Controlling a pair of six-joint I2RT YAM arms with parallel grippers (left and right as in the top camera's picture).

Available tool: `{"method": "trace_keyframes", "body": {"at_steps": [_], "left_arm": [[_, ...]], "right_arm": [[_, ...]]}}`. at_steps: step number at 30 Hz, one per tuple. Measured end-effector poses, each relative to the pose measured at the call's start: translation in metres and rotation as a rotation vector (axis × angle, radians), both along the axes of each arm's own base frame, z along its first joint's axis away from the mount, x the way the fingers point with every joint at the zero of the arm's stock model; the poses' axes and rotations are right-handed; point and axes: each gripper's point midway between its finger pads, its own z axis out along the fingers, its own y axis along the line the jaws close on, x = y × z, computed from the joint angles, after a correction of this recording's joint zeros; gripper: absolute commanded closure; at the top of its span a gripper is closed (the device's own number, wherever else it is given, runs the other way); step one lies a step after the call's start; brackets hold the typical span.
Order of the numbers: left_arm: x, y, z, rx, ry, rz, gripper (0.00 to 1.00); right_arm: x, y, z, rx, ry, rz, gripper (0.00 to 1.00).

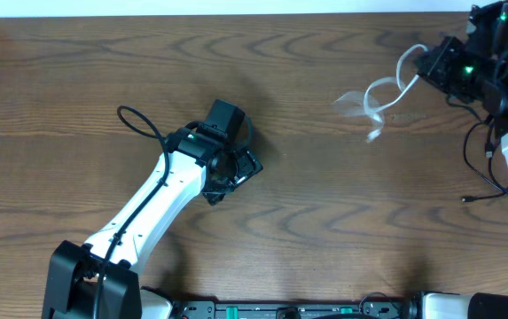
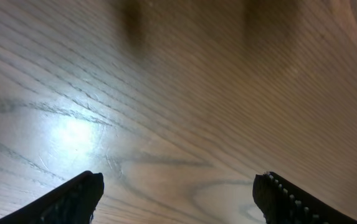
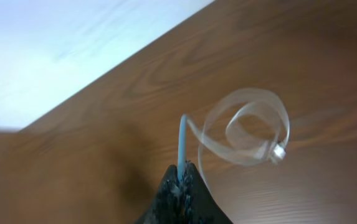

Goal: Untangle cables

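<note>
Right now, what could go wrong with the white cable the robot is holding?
The right gripper pinches the white cable only near one end, and its loops look blurred, so it might slip out. The left gripper is open over the table, far away, so it probably couldn't catch it.

White cable [image 3: 182,140] loops blurred beyond clear tracing

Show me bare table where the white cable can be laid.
Free: the table between left gripper and white cable, and the stretch below it. Crowded: far right, around right gripper and thin black cable.
</note>
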Motion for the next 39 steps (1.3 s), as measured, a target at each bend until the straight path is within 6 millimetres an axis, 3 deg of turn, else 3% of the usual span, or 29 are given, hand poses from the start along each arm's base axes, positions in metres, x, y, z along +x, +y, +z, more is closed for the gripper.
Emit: {"method": "trace_keyframes", "body": {"at_steps": [5, 11, 15, 19, 23, 27, 29, 39], "left_arm": [[0.005, 0.010, -0.001, 0.051, -0.027, -0.003, 0.18], [0.008, 0.018, -0.002, 0.084, -0.040, -0.013, 0.18], [0.008, 0.019, -0.002, 0.092, -0.043, -0.019, 0.18], [0.006, 0.021, -0.003, 0.101, -0.035, -0.026, 0.18], [0.004, 0.021, -0.003, 0.103, -0.029, -0.027, 0.18], [0.004, 0.021, -0.003, 0.104, -0.027, -0.027, 0.18], [0.004, 0.022, -0.003, 0.106, -0.027, -0.026, 0.18], [0.007, 0.028, -0.004, 0.143, -0.043, -0.018, 0.18]], "right_arm": [[-0.002, -0.069, -0.008, -0.214, 0.025, -0.207, 0.99], [-0.025, -0.154, -0.008, -0.421, 0.090, -0.460, 0.99], [-0.045, -0.201, -0.009, -0.469, 0.133, -0.587, 0.99], [-0.058, -0.235, -0.033, -0.472, 0.234, -0.641, 0.99], [-0.056, -0.246, -0.066, -0.434, 0.323, -0.624, 0.97], [-0.053, -0.241, -0.099, -0.389, 0.406, -0.547, 0.51], [-0.051, -0.231, -0.113, -0.347, 0.440, -0.488, 0.38], [-0.047, -0.198, -0.149, -0.193, 0.519, -0.318, 0.32]]}}
